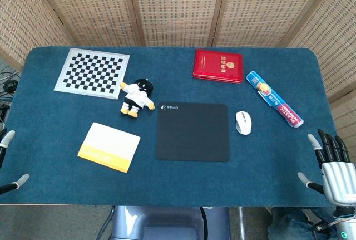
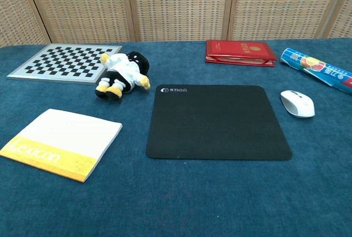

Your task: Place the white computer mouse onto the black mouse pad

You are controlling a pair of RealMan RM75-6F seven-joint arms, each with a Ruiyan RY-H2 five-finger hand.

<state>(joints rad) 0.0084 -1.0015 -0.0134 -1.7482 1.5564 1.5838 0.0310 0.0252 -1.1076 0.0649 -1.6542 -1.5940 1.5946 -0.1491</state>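
Observation:
The white computer mouse (image 1: 243, 122) (image 2: 297, 103) lies on the blue cloth just right of the black mouse pad (image 1: 192, 131) (image 2: 217, 121), apart from it. The pad sits flat in the middle of the table with nothing on it. My right hand (image 1: 334, 165) is at the table's front right corner, fingers spread and holding nothing, well short of the mouse. My left hand (image 1: 6, 159) shows only as fingertips at the left front edge, spread apart and empty. Neither hand appears in the chest view.
A plush doll (image 1: 136, 97) (image 2: 122, 75) lies left of the pad's far corner. A checkerboard (image 1: 93, 73) (image 2: 66, 62) is at back left, a red booklet (image 1: 218, 65) (image 2: 240, 53) at back centre, a blue roll (image 1: 273, 98) (image 2: 317, 69) at right, a yellow-white booklet (image 1: 109, 146) (image 2: 61, 143) at front left.

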